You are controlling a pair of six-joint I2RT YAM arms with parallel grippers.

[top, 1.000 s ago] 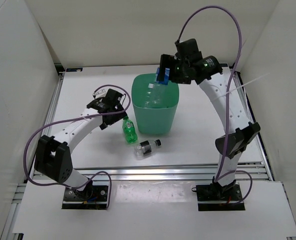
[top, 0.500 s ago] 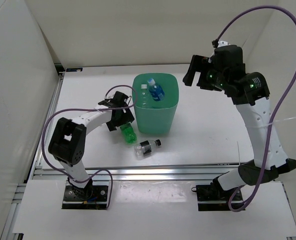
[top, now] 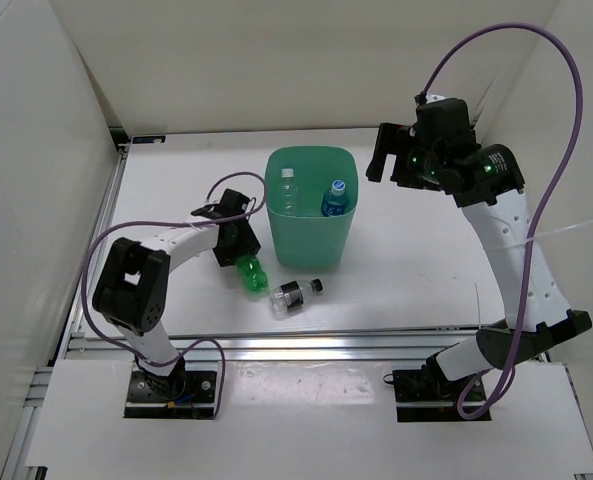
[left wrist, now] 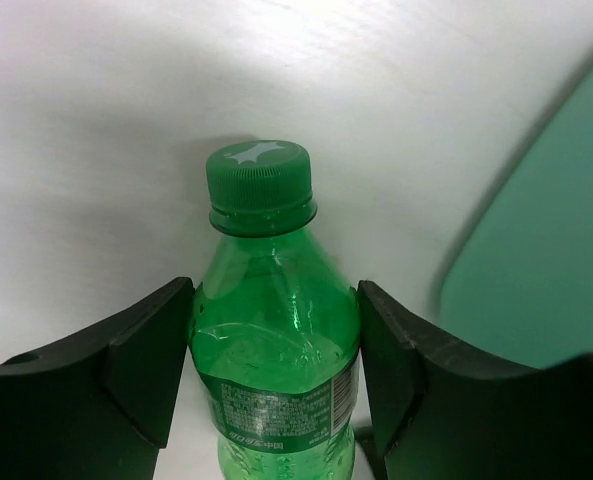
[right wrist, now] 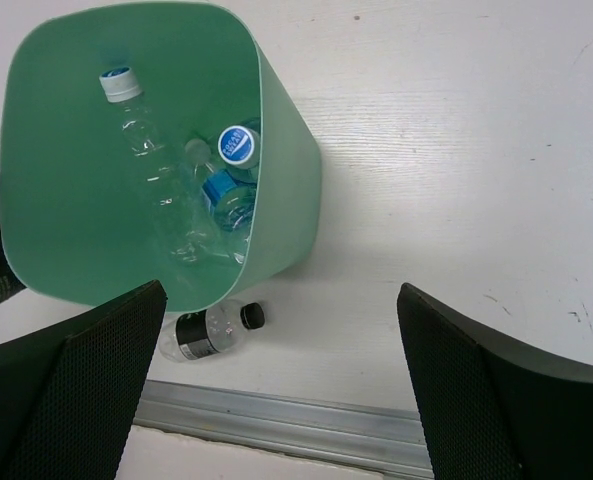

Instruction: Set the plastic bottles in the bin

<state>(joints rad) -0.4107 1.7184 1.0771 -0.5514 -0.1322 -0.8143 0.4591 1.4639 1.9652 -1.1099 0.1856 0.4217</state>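
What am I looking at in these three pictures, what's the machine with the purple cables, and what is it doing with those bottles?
These are two robot arms bolted to a table, each ending in a two-finger gripper. One picture comes from a fixed camera overhead. The other two come from small cameras on the wrists, so each shows its own black fingers. A green bin stands mid-table with at least two clear bottles inside. The left gripper has its fingers against both sides of a green bottle lying on the table beside the bin. The right gripper is open and empty, raised to the right of the bin and looking down on it. A short black-labelled bottle lies on the table in front of the bin.
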